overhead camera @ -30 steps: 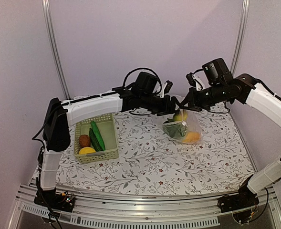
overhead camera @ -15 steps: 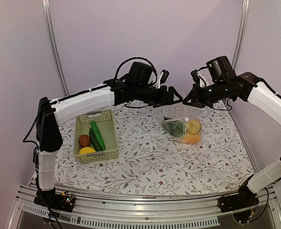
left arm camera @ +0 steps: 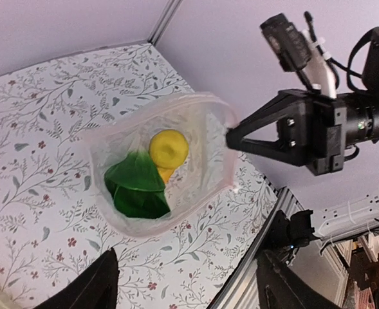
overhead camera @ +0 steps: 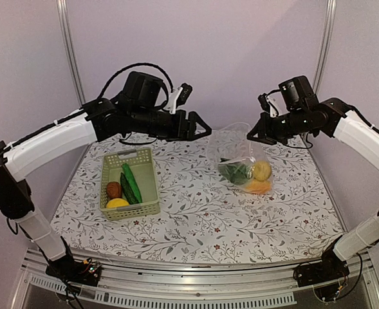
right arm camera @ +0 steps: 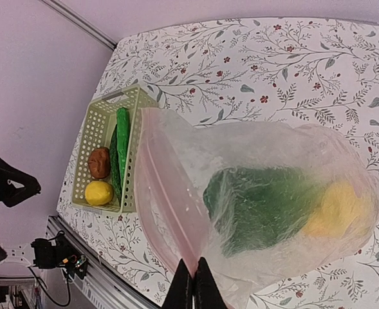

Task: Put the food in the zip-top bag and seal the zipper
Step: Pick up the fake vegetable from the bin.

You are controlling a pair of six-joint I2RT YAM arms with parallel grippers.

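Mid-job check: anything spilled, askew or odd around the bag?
Nothing has spilled. The bag is held up lopsided, pinched at one edge of its mouth by the right end effector, with the mouth gaping and unsealed. A cucumber, a lemon and a brown piece lie in the basket.

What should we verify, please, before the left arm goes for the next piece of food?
1. Right claw shut on the zip-top bag edge: ok.
2. Bag mouth gaping open: ok.
3. Left claw open and empty: ok.
4. Basket emptied: not ok; cucumber, lemon and brown piece lie in it.
5. Zipper sealed: not ok, unsealed.
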